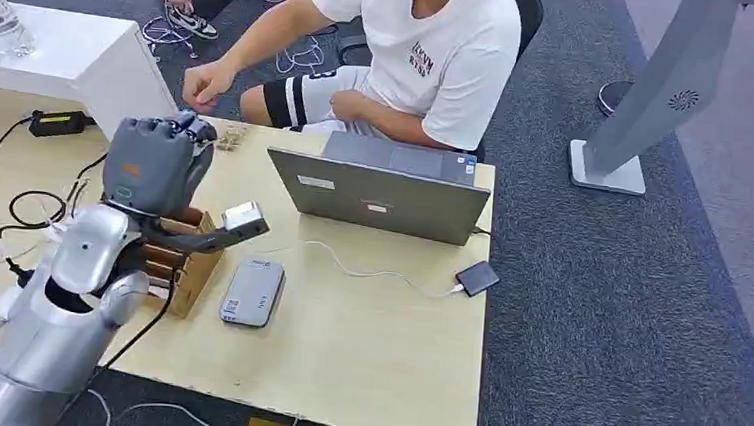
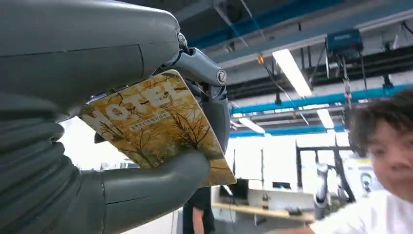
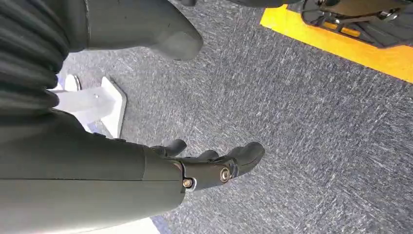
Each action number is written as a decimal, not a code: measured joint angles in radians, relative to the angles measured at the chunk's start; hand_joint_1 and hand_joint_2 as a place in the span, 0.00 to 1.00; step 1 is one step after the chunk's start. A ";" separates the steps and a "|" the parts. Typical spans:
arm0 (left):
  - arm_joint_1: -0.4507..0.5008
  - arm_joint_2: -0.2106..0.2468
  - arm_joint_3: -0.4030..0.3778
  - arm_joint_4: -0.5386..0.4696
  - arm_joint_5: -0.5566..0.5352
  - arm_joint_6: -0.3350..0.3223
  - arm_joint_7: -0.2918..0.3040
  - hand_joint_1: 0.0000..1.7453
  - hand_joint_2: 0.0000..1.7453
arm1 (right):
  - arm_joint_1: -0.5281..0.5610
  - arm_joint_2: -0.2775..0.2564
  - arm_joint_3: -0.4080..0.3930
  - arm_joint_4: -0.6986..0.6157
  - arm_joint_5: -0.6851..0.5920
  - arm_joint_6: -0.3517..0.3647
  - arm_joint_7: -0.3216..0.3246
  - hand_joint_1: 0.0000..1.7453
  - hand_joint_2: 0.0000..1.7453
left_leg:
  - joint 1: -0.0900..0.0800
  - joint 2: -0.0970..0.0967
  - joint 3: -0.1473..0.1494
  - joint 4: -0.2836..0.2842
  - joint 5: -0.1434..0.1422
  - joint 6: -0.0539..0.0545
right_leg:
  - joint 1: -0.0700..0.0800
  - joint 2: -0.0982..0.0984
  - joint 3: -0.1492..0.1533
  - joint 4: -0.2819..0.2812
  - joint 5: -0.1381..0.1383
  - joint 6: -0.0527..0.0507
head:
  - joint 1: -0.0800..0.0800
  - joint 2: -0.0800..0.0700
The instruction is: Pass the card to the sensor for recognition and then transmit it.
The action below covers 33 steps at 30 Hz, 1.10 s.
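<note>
Left hand (image 1: 161,163) is hovering raised over the desk (image 1: 365,332), near the wooden box (image 1: 184,265) and grey card reader (image 1: 252,292). Its wrist view is revealing the yellow HOTEL card (image 2: 158,126), pinched between thumb and fingers (image 2: 214,97). Right hand (image 3: 195,165) is hanging over carpet, holding nothing, fingers loosely extended.

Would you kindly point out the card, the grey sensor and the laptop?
card (image 2: 160,131), left wrist view, printed yellow face.
grey sensor (image 1: 251,290), head view, top surface.
laptop (image 1: 384,195), head view, back of lid.
</note>
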 joint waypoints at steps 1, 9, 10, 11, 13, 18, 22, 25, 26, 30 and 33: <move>-0.019 0.006 0.001 0.006 0.002 -0.002 0.000 1.00 1.00 | 0.000 0.000 0.002 0.000 0.002 0.002 0.001 0.00 1.00 | 0.000 0.000 0.000 0.000 0.000 0.000 | 0.000 0.000 0.000 0.000 0.000 0.000 | 0.000 0.000; -0.056 0.029 0.019 0.097 0.003 0.008 0.003 1.00 1.00 | -0.004 0.000 0.015 0.002 0.005 0.005 0.004 0.00 1.00 | 0.000 0.000 0.000 0.000 0.000 0.000 | 0.000 0.000 0.000 0.000 0.000 0.000 | 0.000 0.000; -0.056 0.029 0.019 0.103 0.003 0.010 0.003 1.00 1.00 | -0.004 0.000 0.016 0.002 0.005 0.005 0.005 0.00 1.00 | 0.000 0.000 0.000 0.000 0.000 0.000 | 0.000 0.000 0.000 0.000 0.000 0.000 | 0.000 0.000; -0.056 0.029 0.019 0.108 0.002 0.011 0.003 1.00 1.00 | -0.005 0.000 0.016 0.002 0.005 0.005 0.005 0.00 1.00 | 0.000 0.000 0.000 0.000 0.000 0.000 | 0.000 0.000 0.000 0.000 0.000 0.000 | 0.000 0.000; -0.055 0.029 0.019 0.116 0.002 0.011 0.003 1.00 1.00 | -0.005 0.000 0.016 0.002 0.005 0.005 0.005 0.00 1.00 | 0.000 0.000 0.000 0.000 0.000 0.000 | 0.000 0.000 0.000 0.000 0.000 0.000 | 0.001 0.000; -0.055 0.029 0.019 0.131 -0.005 0.012 0.003 0.70 1.00 | -0.005 0.000 0.016 0.002 0.005 0.005 0.008 0.00 1.00 | 0.000 0.000 0.000 0.000 0.000 0.000 | 0.000 0.000 0.000 0.000 0.000 0.000 | 0.001 0.000; -0.051 0.027 0.019 0.136 -0.032 0.029 0.013 0.00 1.00 | -0.005 0.000 0.016 0.002 0.005 0.005 0.008 0.00 1.00 | 0.000 0.000 0.000 0.000 0.000 0.000 | 0.000 0.000 0.000 0.000 0.000 0.000 | 0.000 0.000; -0.050 0.024 0.019 0.144 -0.037 0.033 0.015 0.00 1.00 | -0.006 0.000 0.017 0.002 0.005 0.005 0.008 0.00 1.00 | 0.000 0.000 0.000 0.000 0.000 0.000 | 0.000 0.000 0.000 0.000 0.000 0.000 | 0.000 0.000; -0.048 0.021 0.019 0.146 -0.039 0.037 0.015 0.00 1.00 | -0.006 0.000 0.017 0.002 0.005 0.005 0.008 0.00 1.00 | 0.000 0.000 0.000 0.000 0.000 0.000 | 0.000 0.000 0.000 0.000 0.000 0.000 | 0.000 0.000; -0.044 0.016 0.019 0.151 -0.043 0.043 0.016 0.00 1.00 | -0.007 0.000 0.017 0.002 0.005 0.005 0.011 0.00 1.00 | 0.000 0.000 0.000 0.000 0.000 0.000 | 0.000 0.000 0.000 0.000 0.000 0.000 | 0.000 0.000; -0.044 0.013 0.019 0.152 -0.045 0.043 0.016 0.00 1.00 | -0.007 0.000 0.017 0.002 0.005 0.005 0.011 0.00 1.00 | 0.000 0.000 0.000 0.000 0.000 0.000 | 0.000 0.000 0.000 0.000 0.000 0.000 | 0.000 0.000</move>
